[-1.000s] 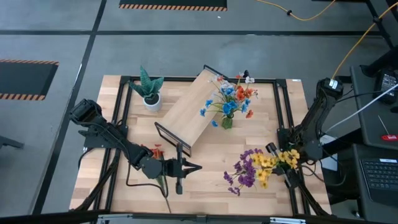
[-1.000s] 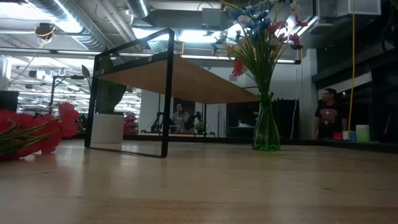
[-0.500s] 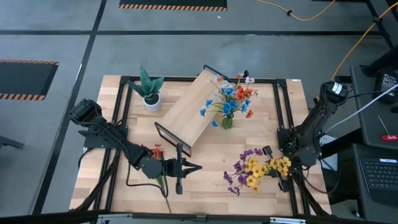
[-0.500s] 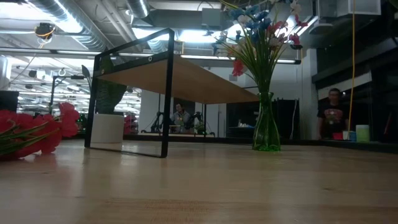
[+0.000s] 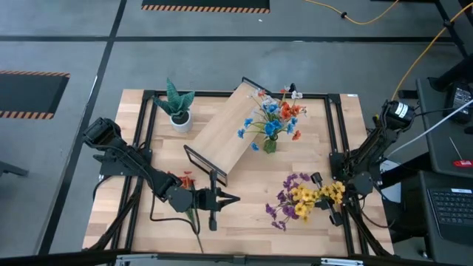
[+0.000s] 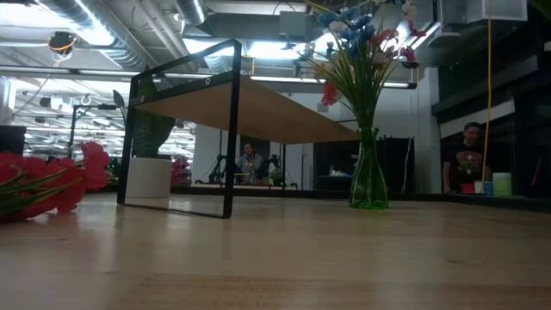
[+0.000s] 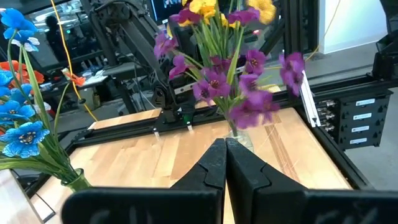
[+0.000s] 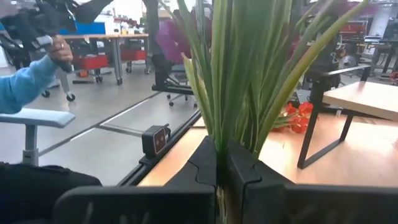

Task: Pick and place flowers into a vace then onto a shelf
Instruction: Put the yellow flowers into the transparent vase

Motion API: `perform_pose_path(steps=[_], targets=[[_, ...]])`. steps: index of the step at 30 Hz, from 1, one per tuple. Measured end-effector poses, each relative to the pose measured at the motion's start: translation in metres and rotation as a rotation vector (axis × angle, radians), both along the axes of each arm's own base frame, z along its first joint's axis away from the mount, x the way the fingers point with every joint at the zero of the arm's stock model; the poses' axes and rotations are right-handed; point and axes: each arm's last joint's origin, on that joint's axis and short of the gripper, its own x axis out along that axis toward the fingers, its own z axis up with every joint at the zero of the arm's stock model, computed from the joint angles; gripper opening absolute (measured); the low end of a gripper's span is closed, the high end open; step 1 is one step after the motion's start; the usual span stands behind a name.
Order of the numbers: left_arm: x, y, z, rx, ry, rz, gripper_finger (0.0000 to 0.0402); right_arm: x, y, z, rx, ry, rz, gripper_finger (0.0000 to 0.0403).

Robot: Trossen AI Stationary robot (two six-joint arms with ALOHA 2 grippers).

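Note:
The green vase [image 5: 270, 145] stands on the table beside the light-wood shelf [image 5: 229, 127] and holds blue, red and orange flowers [image 6: 366, 39]. A red sprig [image 5: 185, 179] lies on the table by the left arm. My left gripper [image 5: 233, 198] hangs shut and empty near the shelf's near leg. My right gripper [image 5: 329, 199], at the near right, is shut on a bunch of yellow and purple flowers [image 5: 299, 199]. My right gripper pinches the bunch's green stems [image 8: 219, 146] between its two fingers. It comes in level from the table's right side. The stems rise out of the fingertips and fan apart, blossoms toward the table's left. Whether the bunch touches the table I cannot tell.
A spiky green plant in a white pot [image 5: 178, 111] stands at the far left by the shelf. A black frame [image 5: 336, 133] runs round the tabletop. People [image 6: 469, 155] stand in the room beyond, and a blue sleeve [image 8: 28, 84] shows past the near edge.
My right gripper has sunk a little with the yellow and purple bunch, staying shut on it. The blossoms have shifted slightly toward the table's left.

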Motion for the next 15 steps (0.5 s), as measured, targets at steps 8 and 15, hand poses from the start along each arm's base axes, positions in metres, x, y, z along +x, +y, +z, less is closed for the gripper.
perform_pose_path(steps=[8,15], targets=[[0.0,0.0,0.0,0.0,0.0,0.0,0.0001,0.003,-0.002,-0.011,-0.018,0.027,-0.02,0.0002],[0.0,0.0,0.0,0.001,0.0,0.0,0.0001,0.007,-0.002,-0.016,-0.025,0.041,-0.039,0.0002]])
